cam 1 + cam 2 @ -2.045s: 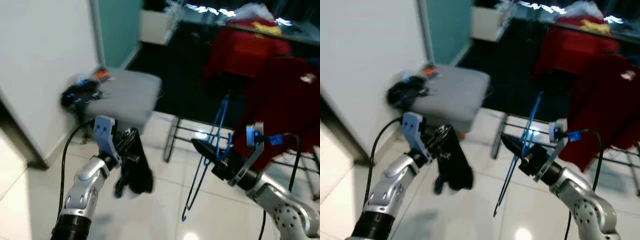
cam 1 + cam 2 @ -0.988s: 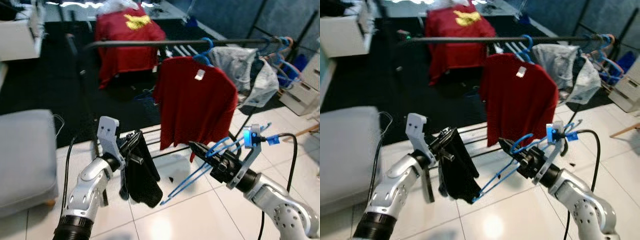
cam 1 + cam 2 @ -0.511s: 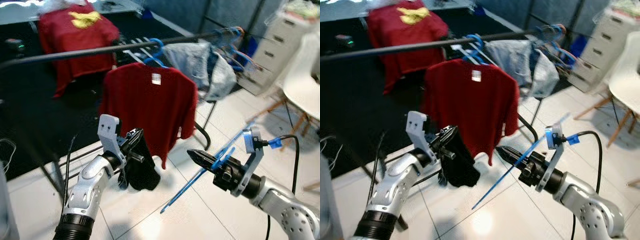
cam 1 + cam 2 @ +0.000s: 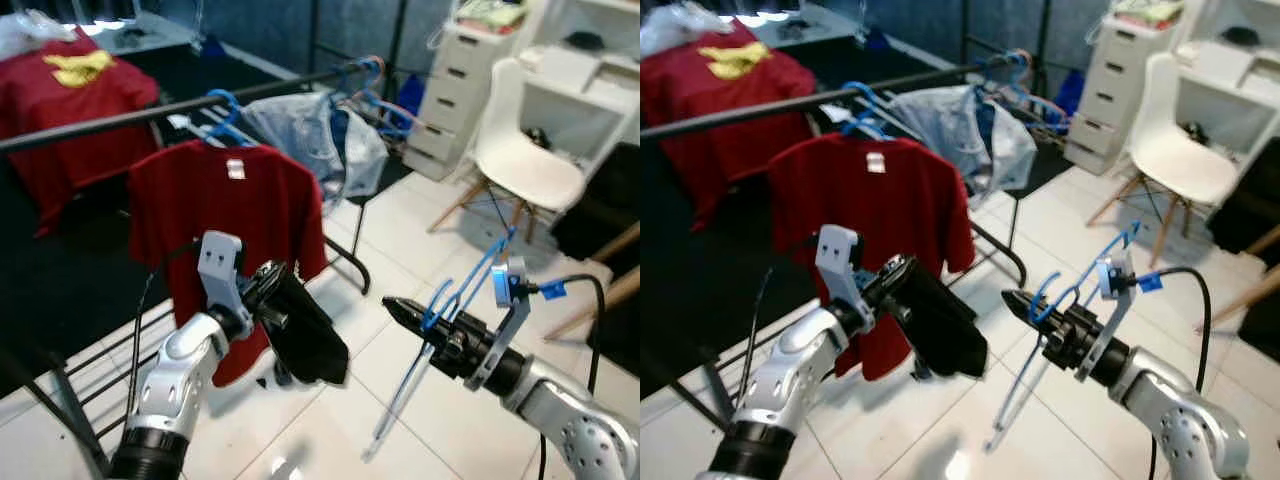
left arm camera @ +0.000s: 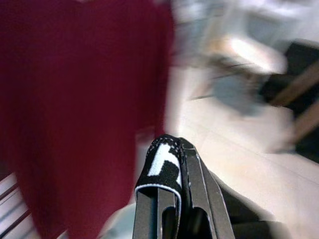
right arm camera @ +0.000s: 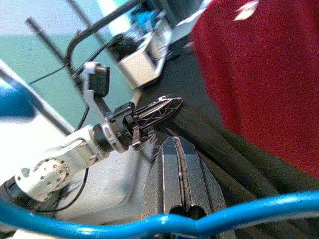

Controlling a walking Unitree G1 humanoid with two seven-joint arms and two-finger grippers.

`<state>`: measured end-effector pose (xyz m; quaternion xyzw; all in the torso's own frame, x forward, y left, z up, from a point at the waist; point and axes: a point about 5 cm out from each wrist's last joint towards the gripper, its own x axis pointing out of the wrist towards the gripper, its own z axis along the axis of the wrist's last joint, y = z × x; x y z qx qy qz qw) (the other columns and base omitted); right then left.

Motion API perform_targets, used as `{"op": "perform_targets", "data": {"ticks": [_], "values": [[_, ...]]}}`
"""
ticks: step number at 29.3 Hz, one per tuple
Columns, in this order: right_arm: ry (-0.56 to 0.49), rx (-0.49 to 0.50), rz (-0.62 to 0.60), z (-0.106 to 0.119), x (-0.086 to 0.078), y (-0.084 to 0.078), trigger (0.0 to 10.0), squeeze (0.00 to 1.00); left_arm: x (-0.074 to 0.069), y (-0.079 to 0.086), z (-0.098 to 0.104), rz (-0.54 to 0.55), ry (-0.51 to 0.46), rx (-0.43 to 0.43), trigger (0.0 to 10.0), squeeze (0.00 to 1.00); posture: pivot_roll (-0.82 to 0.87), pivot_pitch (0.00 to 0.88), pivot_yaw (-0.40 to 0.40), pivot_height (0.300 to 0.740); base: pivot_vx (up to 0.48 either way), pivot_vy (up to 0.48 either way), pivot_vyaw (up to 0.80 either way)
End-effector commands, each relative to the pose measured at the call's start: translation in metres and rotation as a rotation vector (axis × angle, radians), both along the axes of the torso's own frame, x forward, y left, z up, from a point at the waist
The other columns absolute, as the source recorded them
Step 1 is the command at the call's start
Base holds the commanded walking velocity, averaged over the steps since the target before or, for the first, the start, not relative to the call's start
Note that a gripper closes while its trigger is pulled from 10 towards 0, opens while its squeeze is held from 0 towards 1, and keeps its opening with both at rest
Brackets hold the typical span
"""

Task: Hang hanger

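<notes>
My right gripper (image 4: 393, 308) is shut on a blue wire hanger (image 4: 438, 318), which slants down toward the floor to the lower left; the right wrist view has its blue wire (image 6: 164, 226) crossing the closed fingers (image 6: 175, 164). My left gripper (image 4: 268, 281) is shut on a black garment (image 4: 312, 346) that hangs out to its right, with the folded cloth and its white label (image 5: 166, 167) clamped in the left wrist view. Behind both arms runs a black rack rail (image 4: 100, 124) carrying a red T-shirt (image 4: 225, 210) on a blue hanger (image 4: 222, 120).
A pale denim garment (image 4: 315, 140) and several spare hangers (image 4: 375, 85) hang farther along the rail. A white chair (image 4: 525, 165) and a white drawer unit (image 4: 455, 110) stand at the right. Another red shirt (image 4: 70, 90) lies at the back left. White tiles lie below.
The camera has swung right, bringing the chair and drawers into view and shifting the rack left. Both grippers keep their holds; the black garment now swings out to the right.
</notes>
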<state>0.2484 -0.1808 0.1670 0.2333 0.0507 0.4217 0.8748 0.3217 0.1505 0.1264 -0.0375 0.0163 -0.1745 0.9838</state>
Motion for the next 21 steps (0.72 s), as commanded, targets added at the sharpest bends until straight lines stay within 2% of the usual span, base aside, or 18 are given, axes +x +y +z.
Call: {"op": "perform_targets", "data": {"ticks": [1,2,3,4,14,17,19,20,21], "values": [[-0.001,-0.003,-0.005,-0.002,-0.002,-0.001,10.0,0.0,-0.002,0.007,-0.009,0.03,0.036,0.023,10.0,0.0,0.02,0.128,-0.062,0.74,0.0,0.0,0.73],[-0.003,-0.001,0.005,-0.001,-0.003,0.0,10.0,0.0,-0.003,0.016,-0.016,0.091,0.069,0.062,10.0,0.0,0.02,0.13,-0.063,0.74,0.0,0.0,0.73],[-0.003,-0.001,0.005,-0.001,-0.003,0.0,10.0,0.0,-0.003,0.016,-0.016,0.091,0.069,0.062,10.0,0.0,0.02,0.13,-0.063,0.74,0.0,0.0,0.73],[-0.007,0.005,0.019,-0.001,-0.004,0.0,10.0,0.0,-0.005,0.024,-0.022,0.138,0.097,0.09,10.0,0.0,0.02,0.131,-0.064,0.74,0.0,0.0,0.73],[-0.011,0.014,0.037,0.0,-0.006,0.001,10.0,0.0,-0.008,0.03,-0.027,0.166,0.126,0.098,10.0,0.0,0.03,0.131,-0.063,0.74,0.0,0.0,0.73],[-0.002,-0.012,-0.061,-0.005,0.003,-0.006,10.0,0.0,-0.01,0.032,-0.034,0.165,0.155,0.087,10.0,0.0,0.03,0.129,-0.062,0.74,0.0,0.0,0.0],[-0.002,-0.012,-0.061,-0.005,0.003,-0.006,10.0,0.0,-0.01,0.032,-0.034,0.165,0.155,0.087,10.0,0.0,0.03,0.129,-0.062,0.74,0.0,0.0,0.0],[0.013,-0.015,-0.123,-0.01,0.007,-0.012,10.0,0.0,-0.01,0.033,-0.038,0.169,0.168,0.083,10.0,0.0,0.02,0.127,-0.063,0.74,0.0,0.0,0.0],[0.013,-0.015,-0.123,-0.01,0.007,-0.012,10.0,0.0,-0.01,0.033,-0.038,0.169,0.168,0.083,10.0,0.0,0.02,0.127,-0.063,0.74,0.0,0.0,0.0]]}}
